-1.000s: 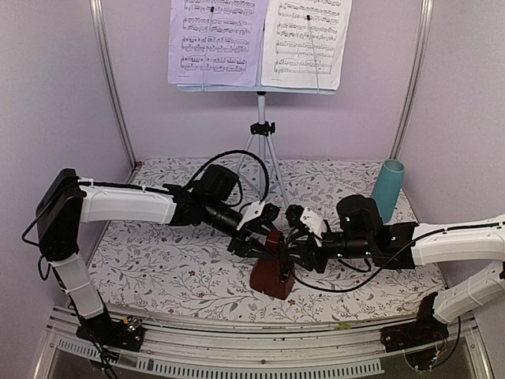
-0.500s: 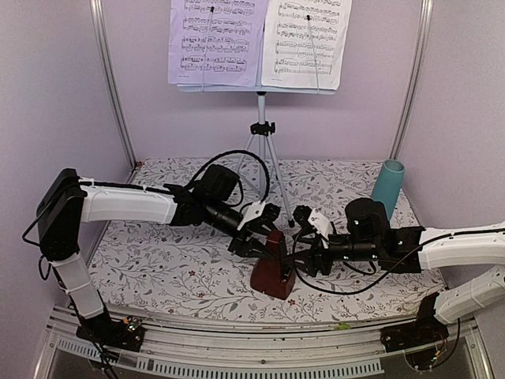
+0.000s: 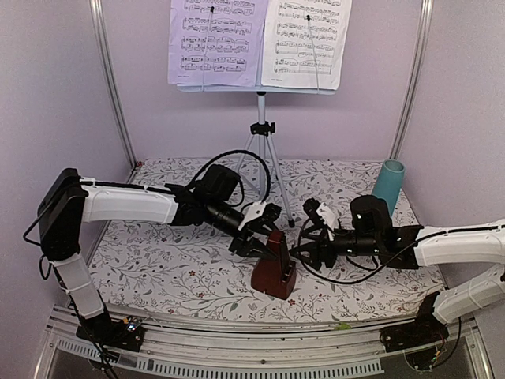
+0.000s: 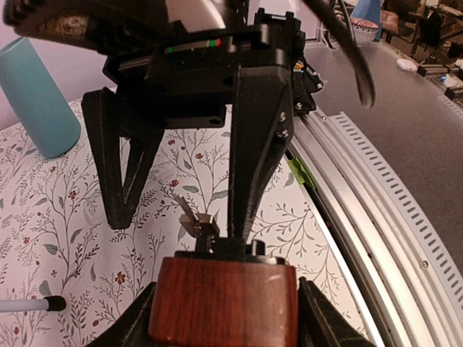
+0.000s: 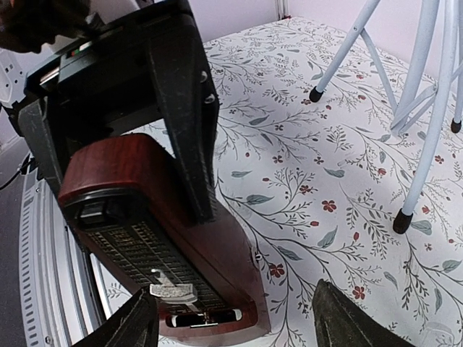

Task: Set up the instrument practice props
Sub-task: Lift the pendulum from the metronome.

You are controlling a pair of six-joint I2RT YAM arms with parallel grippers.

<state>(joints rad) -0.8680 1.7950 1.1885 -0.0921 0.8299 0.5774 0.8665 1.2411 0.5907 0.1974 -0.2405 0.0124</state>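
- The metronome (image 3: 273, 270) sits near the front of the table (image 3: 158, 264), between the two claws. It stands upright, with its base apparently on the cloth.
- The left claw (image 3: 266, 237) is partly closed and pinches the metronome's narrow top. The right claw (image 3: 302, 242) gapes wide just beside it, holding nothing.
- Risk: the wood tapers, so the pinch may slide up and off.
- Risk: the right claw is close enough to knock the front face, where the pendulum sits exposed.
- Only the top view shows the music stand (image 3: 261, 106) at the back with the pages (image 3: 217, 39) on it; the cup (image 3: 387, 189) is well apart.
- Only the right wrist view shows the front scale. The left wrist view shows wood filling the gap between its own fingers.
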